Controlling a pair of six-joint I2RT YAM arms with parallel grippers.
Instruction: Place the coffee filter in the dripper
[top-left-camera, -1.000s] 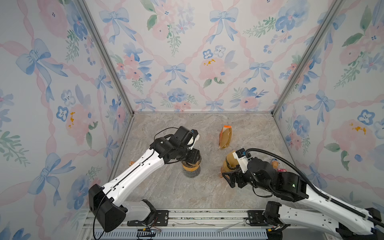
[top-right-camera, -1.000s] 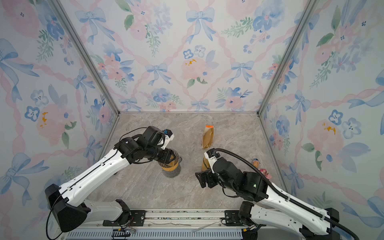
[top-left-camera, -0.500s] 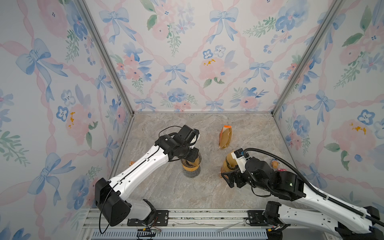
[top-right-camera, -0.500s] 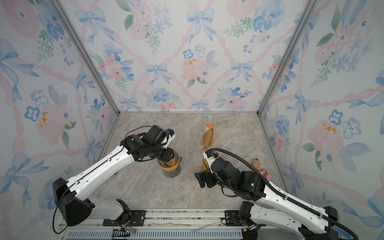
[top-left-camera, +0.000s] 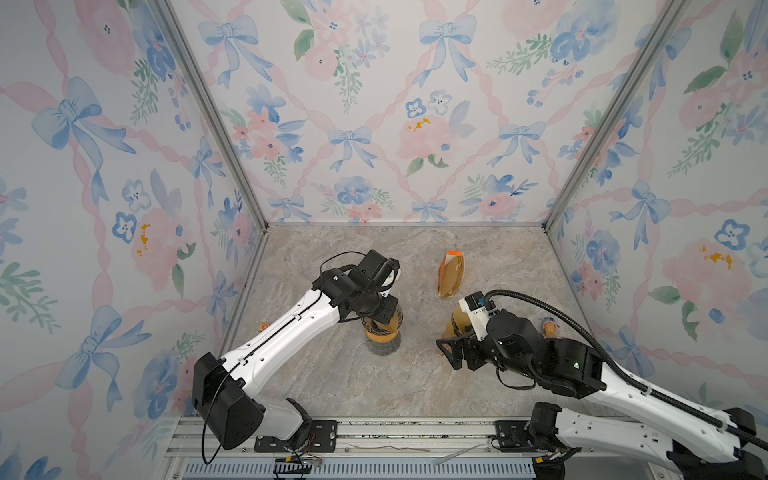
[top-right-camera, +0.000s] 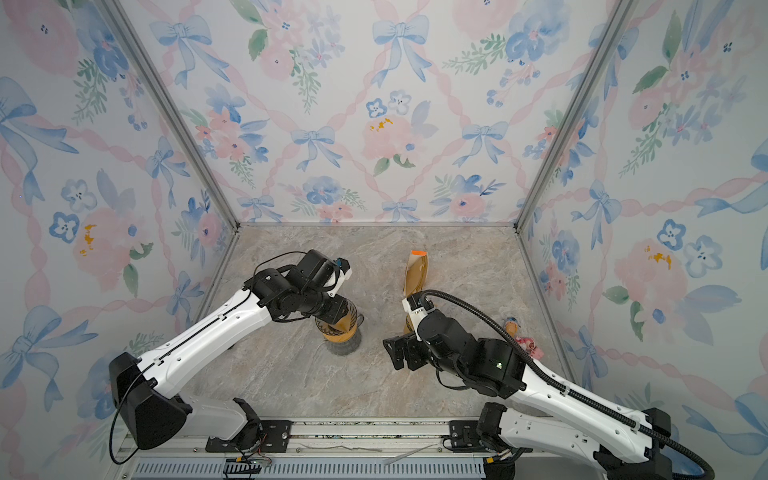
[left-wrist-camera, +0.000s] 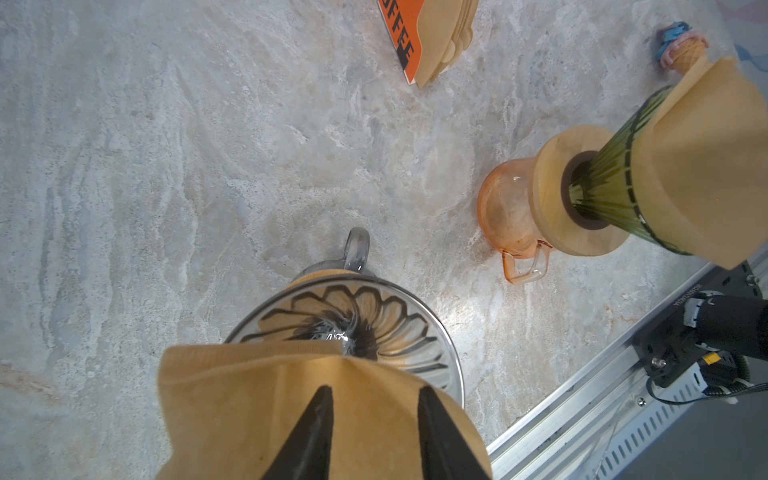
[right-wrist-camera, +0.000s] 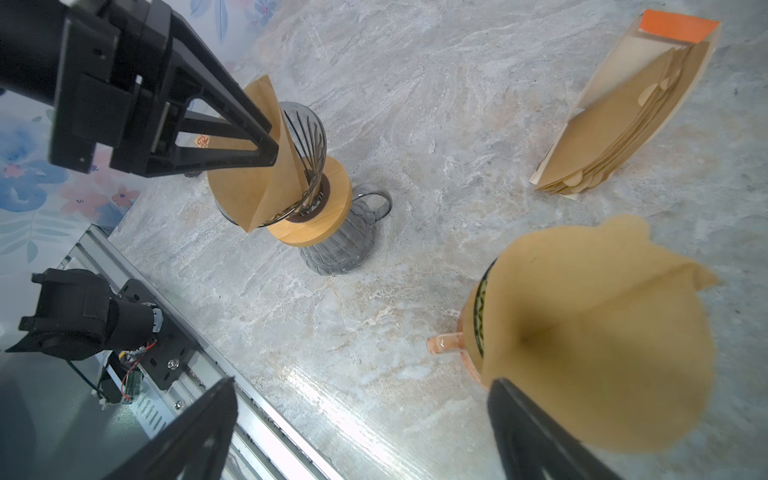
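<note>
Left gripper (right-wrist-camera: 271, 140) has narrowed on the creased brown coffee filter (right-wrist-camera: 243, 183).

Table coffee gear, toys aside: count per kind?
Glass drippers: 2 (clear glass dripper, green glass dripper)
Glass carafes: 2 (smoky grey carafe, orange carafe)
Loose brown paper filters: 2 (filter at clear dripper, filter in green dripper)
Orange-topped filter pack: 1
Total: 7
</note>
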